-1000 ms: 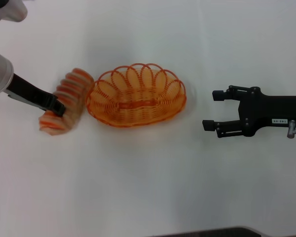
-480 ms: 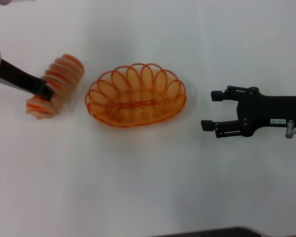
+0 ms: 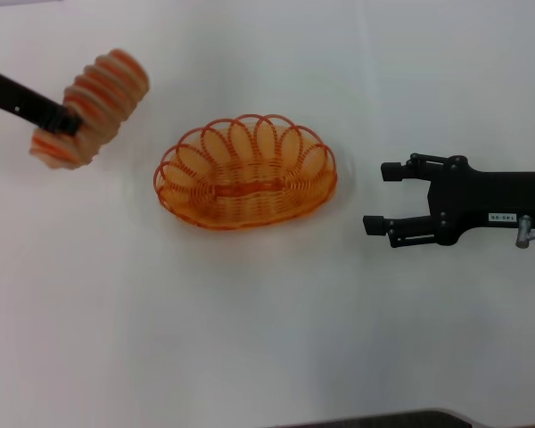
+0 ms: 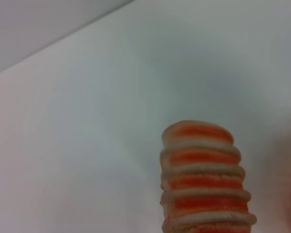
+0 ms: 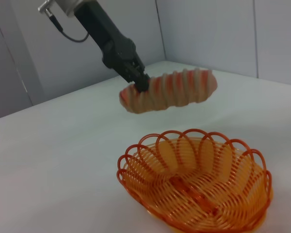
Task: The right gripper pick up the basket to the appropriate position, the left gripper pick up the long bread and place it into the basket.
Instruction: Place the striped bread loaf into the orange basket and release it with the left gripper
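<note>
My left gripper (image 3: 64, 120) is shut on the long bread (image 3: 91, 107), a tan loaf with orange ridges, held in the air to the left of and above the basket. The right wrist view shows the long bread (image 5: 169, 91) well off the table with the left gripper (image 5: 138, 80) clamped near one end. In the left wrist view the long bread (image 4: 203, 179) fills the lower part. The orange wire basket (image 3: 247, 171) sits empty on the white table; the basket (image 5: 196, 179) is also near in the right wrist view. My right gripper (image 3: 376, 198) stands open to the basket's right, apart from it.
A white table (image 3: 250, 339) spreads around the basket. Grey wall panels (image 5: 208, 34) rise behind the far table edge in the right wrist view.
My left gripper has lifted the long bread up and further left, away from the basket's left rim. The right gripper and the basket have not moved.
</note>
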